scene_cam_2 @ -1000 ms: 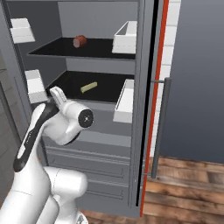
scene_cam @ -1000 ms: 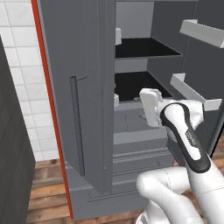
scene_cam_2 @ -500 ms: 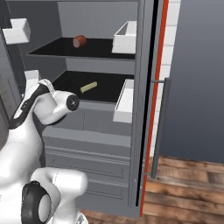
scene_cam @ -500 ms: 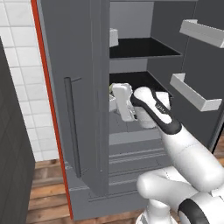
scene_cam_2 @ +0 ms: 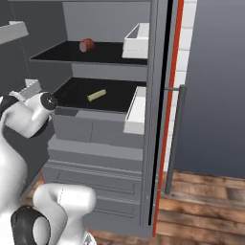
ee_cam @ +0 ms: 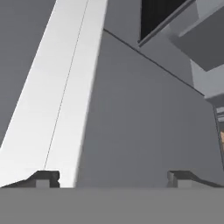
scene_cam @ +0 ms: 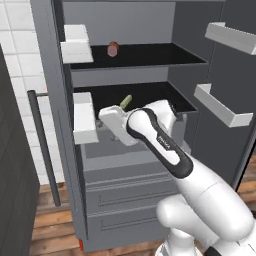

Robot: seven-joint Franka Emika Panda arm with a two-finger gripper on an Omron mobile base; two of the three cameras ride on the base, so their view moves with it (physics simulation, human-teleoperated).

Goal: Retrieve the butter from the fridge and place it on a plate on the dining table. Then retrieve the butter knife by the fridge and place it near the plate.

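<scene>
**Reader:** White is the nearest thing, isn't it? Where does the arm reach?

**Describer:** White arm segments rise from the base in the foreground and bend toward the open fridge point(scene_cam: 135, 170). The gripper point(ee_cam: 113, 178) has its two dark fingertips point(ee_cam: 43, 178) spread wide apart with nothing between them. From the camera on the hand, they face a flat grey panel inside the fridge, with a pale white strip running diagonally on one side.

**Reader:** Where is the hand in the wider views?

**Describer:** In the left base view the hand point(scene_cam: 116, 125) sits at the front edge of the lower black shelf point(scene_cam: 165, 97), just beside a white door bin point(scene_cam: 84, 120) on the left door. Its fingers themselves cannot be made out there.

**Reader:** And the butter?

**Describer:** The butter point(scene_cam_2: 96, 95) is a small pale yellow stick lying flat on that lower shelf, angled slightly. It lies beyond the hand, deeper into the fridge, apart from the fingertips and not touched. In the left base view it point(scene_cam: 125, 102) peeks out just above the hand.

**Reader:** Anything further back?

**Describer:** On the upper shelf point(scene_cam_2: 86, 51) a small round reddish item point(scene_cam_2: 86, 45) rests near the rear wall. Another white bin point(scene_cam_2: 138, 38) hangs on the right door, which shows a red edge point(scene_cam_2: 170, 95) and a long bar handle point(scene_cam_2: 175, 134)
</scene>
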